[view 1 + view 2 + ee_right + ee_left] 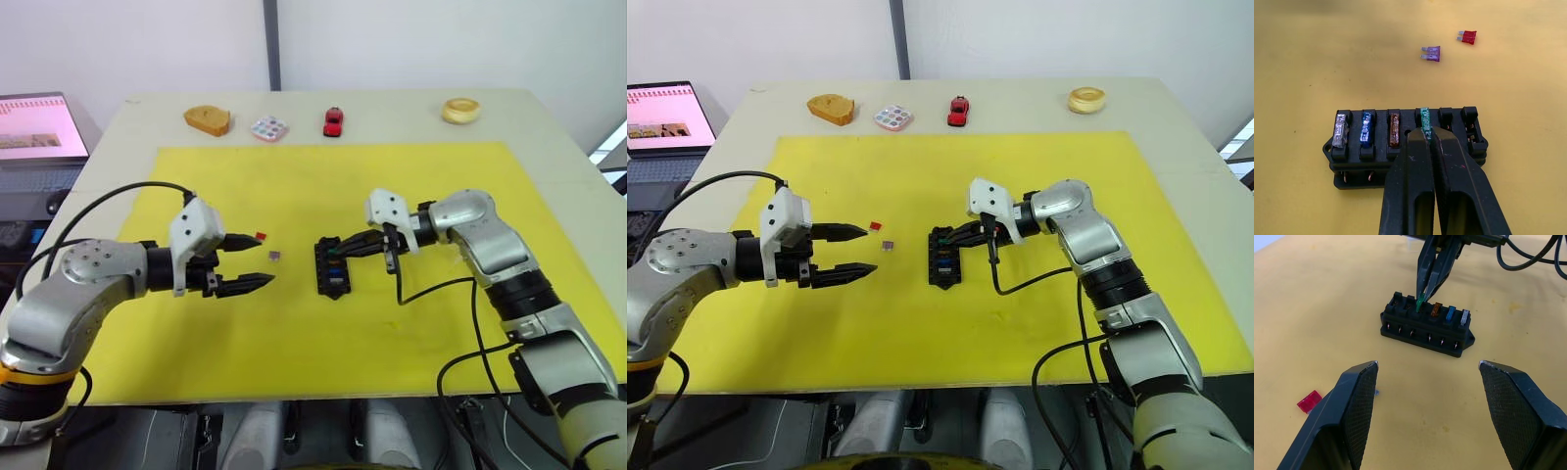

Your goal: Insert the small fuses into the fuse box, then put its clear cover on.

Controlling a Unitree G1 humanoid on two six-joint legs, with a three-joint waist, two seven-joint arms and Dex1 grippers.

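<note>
The right claw (1427,133) is closed on the green fuse (1424,118), holding it in the fourth slot of the fuse box (1405,147); the grey fuse (1340,130), blue fuse (1366,129) and amber fuse (1394,129) sit in the three slots beside it, and the two slots on its other side are bare; the left claw (247,262) hangs with fingers spread wide, apart from the box, on the robot's left of it, gripping nothing; between that claw and the box lie the purple fuse (1431,53), nearer the box, and the red fuse (1467,36), a little farther off; the box rests on a yellow mat (411,186) on the worktop (549,117); beyond the mat's far edge stands a red toy car (333,121).
</note>
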